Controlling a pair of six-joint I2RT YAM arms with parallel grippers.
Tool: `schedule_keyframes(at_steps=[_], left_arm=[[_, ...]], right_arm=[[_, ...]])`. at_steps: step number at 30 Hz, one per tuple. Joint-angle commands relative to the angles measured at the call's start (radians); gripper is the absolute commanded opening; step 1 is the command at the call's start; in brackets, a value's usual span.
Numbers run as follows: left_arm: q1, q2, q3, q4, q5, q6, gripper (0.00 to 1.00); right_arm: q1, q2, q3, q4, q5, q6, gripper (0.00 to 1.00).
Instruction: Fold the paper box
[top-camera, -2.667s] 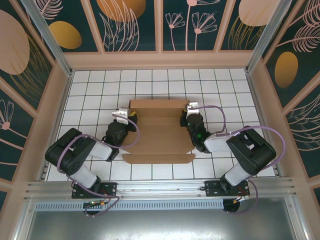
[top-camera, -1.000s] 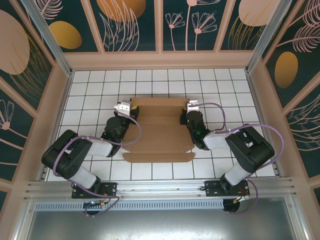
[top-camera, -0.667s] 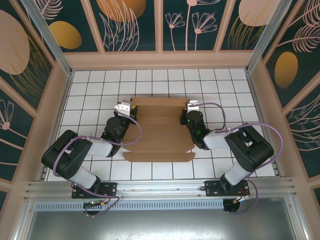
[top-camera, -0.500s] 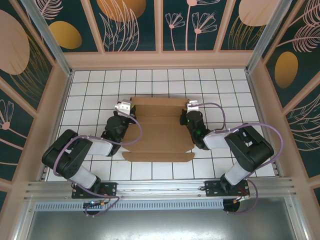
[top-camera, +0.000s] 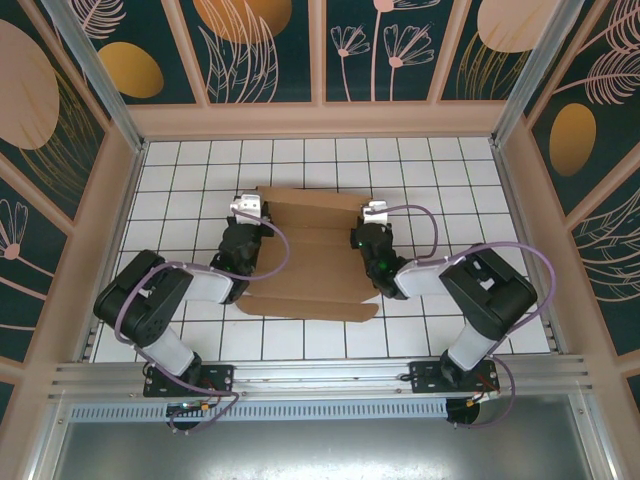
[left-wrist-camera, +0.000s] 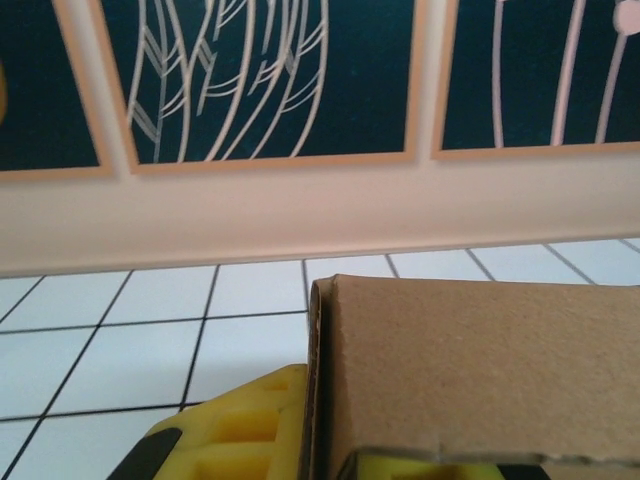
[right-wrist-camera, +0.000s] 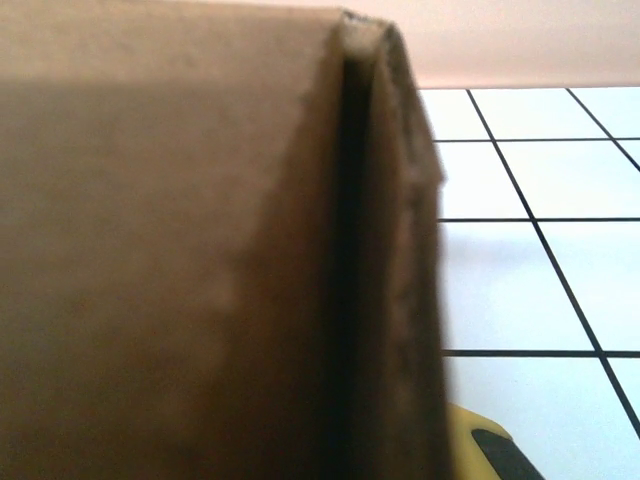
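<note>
Bottom of the top view: both arm bases were noted at the near rail. Just beyond, the paper box (top-camera: 310, 270) was found mid-frame on the white tiled table (top-camera: 180, 180), a brown sheet partly creased, its nearest flap lying flat and slightly skewed. Farther up, the left gripper (top-camera: 250, 214) was seen at the sheet's upper-left corner and the right gripper (top-camera: 371, 215) at its upper-right corner. In the left wrist view a raised cardboard wall was seen pinched between yellow fingers (left-wrist-camera: 235, 430), so that pincer was judged clamped narrow on the box. In the right wrist view a doubled-over panel was pressed beside a yellow finger (right-wrist-camera: 490, 445), and that pincer was likewise taken as clamped on cardboard. Beyond lay bare tiles and the patterned back wall (top-camera: 320, 50). Risks judged: uneven pulls could skew the sheet further and set a crease off its score line. An edge pinch could slip or tear, and the loose near flap could slide on the smooth tiles.
</note>
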Motion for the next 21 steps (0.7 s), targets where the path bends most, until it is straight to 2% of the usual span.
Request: schedule_keyframes(at_steps=[1,6,8,13,21], left_arm=[[-0.051,0.038,0.051,0.025,-0.049,-0.048,0.0],[-0.051,0.063,0.032,0.045,-0.056,-0.058,0.02],[-0.051,0.064,0.017,0.058,-0.052,-0.074,0.1],[-0.049,0.095,0.016,0.03,0.103,-0.109,0.31],[-0.049,-0.026,-0.062,-0.049,0.108,-0.247,0.62]], right_arm=[[0.053,0.033,0.065,0.004,0.026,0.029,0.0],[0.049,0.043,0.08,-0.022,0.031,0.016,0.0],[0.035,0.052,0.078,-0.023,0.011,0.002,0.0],[-0.018,0.076,0.063,-0.034,-0.077,0.001,0.0],[-0.035,0.058,0.035,0.001,-0.063,-0.048,0.0]])
